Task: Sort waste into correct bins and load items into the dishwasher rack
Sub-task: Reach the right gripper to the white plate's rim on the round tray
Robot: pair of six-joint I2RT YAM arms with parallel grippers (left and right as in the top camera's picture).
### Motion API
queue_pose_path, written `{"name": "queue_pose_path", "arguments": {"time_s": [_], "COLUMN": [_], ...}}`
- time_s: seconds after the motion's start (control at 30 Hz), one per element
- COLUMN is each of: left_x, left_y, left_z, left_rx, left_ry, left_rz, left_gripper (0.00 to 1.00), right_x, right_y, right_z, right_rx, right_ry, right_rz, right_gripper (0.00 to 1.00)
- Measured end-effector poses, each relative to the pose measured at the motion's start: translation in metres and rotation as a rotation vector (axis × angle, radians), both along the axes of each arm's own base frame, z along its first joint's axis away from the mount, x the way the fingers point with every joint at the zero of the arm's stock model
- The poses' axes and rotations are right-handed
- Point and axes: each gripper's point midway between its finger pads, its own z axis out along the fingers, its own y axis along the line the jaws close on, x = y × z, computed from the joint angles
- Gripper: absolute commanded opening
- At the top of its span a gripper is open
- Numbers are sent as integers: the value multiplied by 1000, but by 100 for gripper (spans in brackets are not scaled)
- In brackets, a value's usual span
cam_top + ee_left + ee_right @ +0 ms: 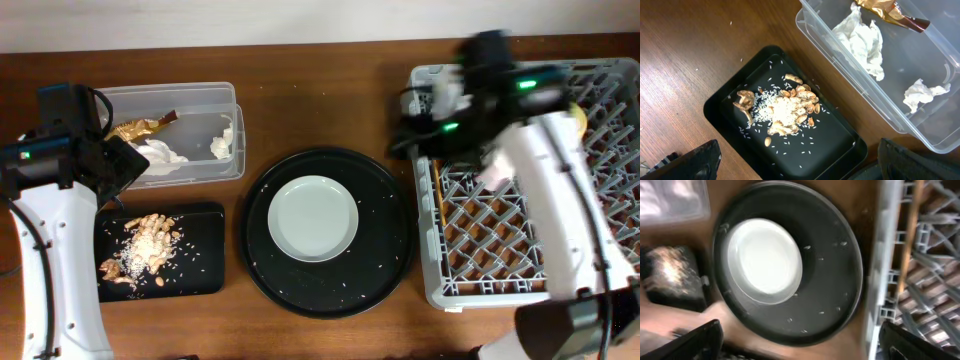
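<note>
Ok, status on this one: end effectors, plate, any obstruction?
Left end effector open, empty, above scrap tray. Right end effector open, empty, at rack edge. Grey plate on round black tray, unracked. Nothing blocking it.

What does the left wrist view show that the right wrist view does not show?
Only the left wrist view clearly shows the crumpled tissues and the gold wrapper lying in the clear tub, and the single pieces of the food scraps. Only the right wrist view shows the whole round black tray, the pale plate on it, and the dishwasher rack beside it. Both show the shallow black tray with scraps and the tub, but these are blurred in the right wrist view.
</note>
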Motion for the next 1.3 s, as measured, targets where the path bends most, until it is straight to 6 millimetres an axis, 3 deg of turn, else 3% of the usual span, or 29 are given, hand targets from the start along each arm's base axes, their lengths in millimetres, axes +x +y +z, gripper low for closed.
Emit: {"name": "queue_pose_path", "arguments": {"time_s": [0.17, 0.27, 0.33, 0.47, 0.57, 0.6, 0.7, 0.77, 1.0, 1.13, 1.17, 1.3], "left_x": [0, 0, 0, 0, 0, 0, 0, 0, 0, 0, 0, 0], "left_y": [0, 0, 0, 0, 0, 0, 0, 0, 0, 0, 0, 0], "left_z": [0, 0, 0, 0, 0, 0, 0, 0, 0, 0, 0, 0], "left_rx": [0, 0, 0, 1, 0, 0, 0, 0, 1, 0, 0, 0], "left_ry": [0, 0, 0, -1, 0, 0, 0, 0, -1, 0, 0, 0], "left_rz": [0, 0, 0, 0, 0, 0, 0, 0, 0, 0, 0, 0], "left_gripper": [99, 99, 99, 99, 99, 99, 99, 100, 99, 100, 99, 99], "right_x": [1, 1, 6, 9, 9, 7, -1, -1, 21, 10, 7, 3], "right_y": [66, 79, 81, 86, 100, 103, 105, 102, 80, 75, 77, 80], "right_z": [-8, -6, -13, -74, -127, -143, -176, -187, -197, -217, -220, -223], "right_rx": [-296, -340, -359, -430, -442, -441, -430, -412, -209, -128, -117, -107], "right_ry": [-196, -255, -256, -137, -24, 18, 122, 160, 210, 265, 268, 264], "right_rz": [58, 69, 58, 83, 177, 205, 244, 239, 252, 259, 268, 286], "right_gripper": [92, 81, 81, 77, 59, 59, 60, 61, 59, 57, 54, 25]}}
